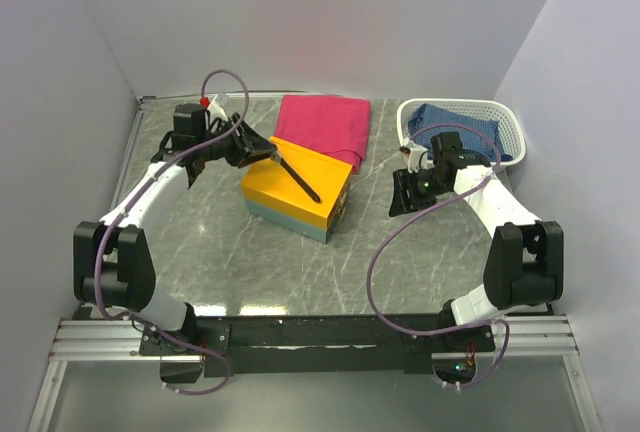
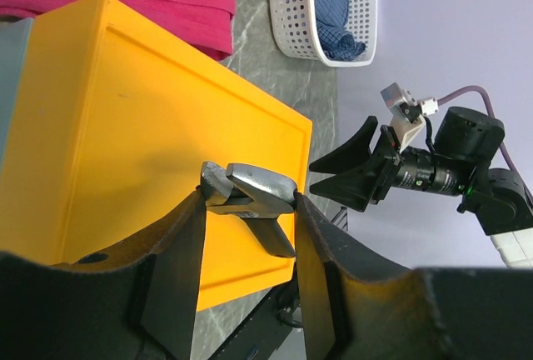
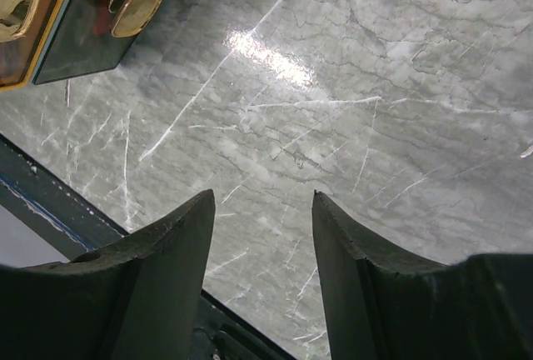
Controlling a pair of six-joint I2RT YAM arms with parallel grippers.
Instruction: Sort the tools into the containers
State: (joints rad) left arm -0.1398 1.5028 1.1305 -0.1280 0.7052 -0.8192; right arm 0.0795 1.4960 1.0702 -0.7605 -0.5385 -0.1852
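Note:
My left gripper (image 1: 258, 151) is shut on the head of a dark adjustable wrench (image 1: 298, 178). Its handle slants out over the orange-yellow top of the rectangular box (image 1: 285, 202). In the left wrist view the wrench's grey metal head (image 2: 260, 183) is pinched between both fingers (image 2: 179, 252), just above the box lid (image 2: 141, 127). To the right of the box, my right gripper (image 1: 404, 194) is open and points down at bare marble (image 3: 333, 85) with nothing between its fingertips. The white slotted basket (image 1: 510, 127) stands at the back right. No other tools show.
A blue cloth (image 1: 455, 124) lies inside the basket. A pink folded cloth (image 1: 325, 124) lies behind the box. Gold latches (image 3: 137, 12) on the box's side show at the top left of the right wrist view. Walls close in the table on three sides.

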